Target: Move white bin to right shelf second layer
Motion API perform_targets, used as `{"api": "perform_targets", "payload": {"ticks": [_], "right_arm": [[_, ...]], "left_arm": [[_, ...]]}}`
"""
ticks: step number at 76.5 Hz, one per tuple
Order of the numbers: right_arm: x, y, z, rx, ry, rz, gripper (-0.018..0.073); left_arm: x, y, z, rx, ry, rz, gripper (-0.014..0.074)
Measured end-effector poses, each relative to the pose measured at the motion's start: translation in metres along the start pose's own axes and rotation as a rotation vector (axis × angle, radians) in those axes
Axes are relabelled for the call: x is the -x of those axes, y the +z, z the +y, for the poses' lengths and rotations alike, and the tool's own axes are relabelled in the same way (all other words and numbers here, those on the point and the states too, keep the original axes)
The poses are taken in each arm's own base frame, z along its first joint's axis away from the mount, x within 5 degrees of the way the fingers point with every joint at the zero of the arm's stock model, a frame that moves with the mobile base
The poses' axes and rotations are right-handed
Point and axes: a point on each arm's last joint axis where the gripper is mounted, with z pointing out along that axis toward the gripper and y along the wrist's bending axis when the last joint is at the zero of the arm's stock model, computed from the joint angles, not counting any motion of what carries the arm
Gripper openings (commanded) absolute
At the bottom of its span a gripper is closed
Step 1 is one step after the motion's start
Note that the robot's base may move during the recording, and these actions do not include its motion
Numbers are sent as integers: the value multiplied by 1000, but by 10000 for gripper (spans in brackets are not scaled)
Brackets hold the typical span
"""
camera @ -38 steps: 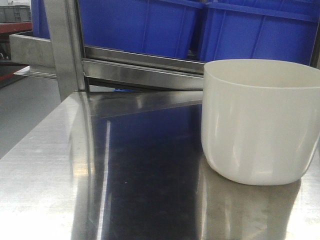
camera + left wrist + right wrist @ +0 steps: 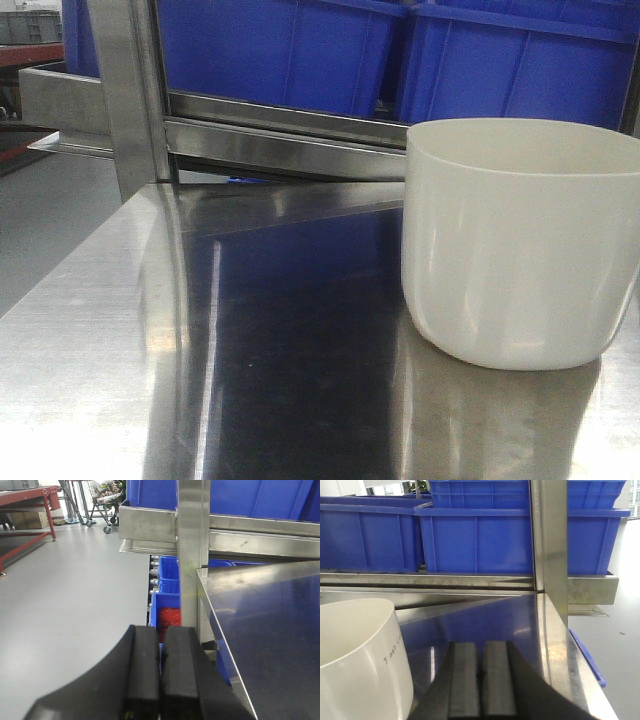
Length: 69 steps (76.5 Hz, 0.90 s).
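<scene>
Right wrist view alone shows lettering (image 2: 393, 651) on white bin (image 2: 355, 645).

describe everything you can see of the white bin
The white bin is a round, glossy cream-white tub that looks plastic, open-topped, with walls tapering to a rounded base. Small grey lettering marks one side. It stands upright on the steel table, touching nothing else; blue crates sit behind it.
</scene>
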Motion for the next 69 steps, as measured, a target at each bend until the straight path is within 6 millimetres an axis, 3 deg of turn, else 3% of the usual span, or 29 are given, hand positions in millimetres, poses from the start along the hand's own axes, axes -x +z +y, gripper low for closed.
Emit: {"api": "perform_targets", "payload": {"ticks": [69], "right_arm": [[4, 0, 1, 9, 2, -41, 56]], "left_arm": [[0, 0, 0, 0, 0, 0, 85]]}}
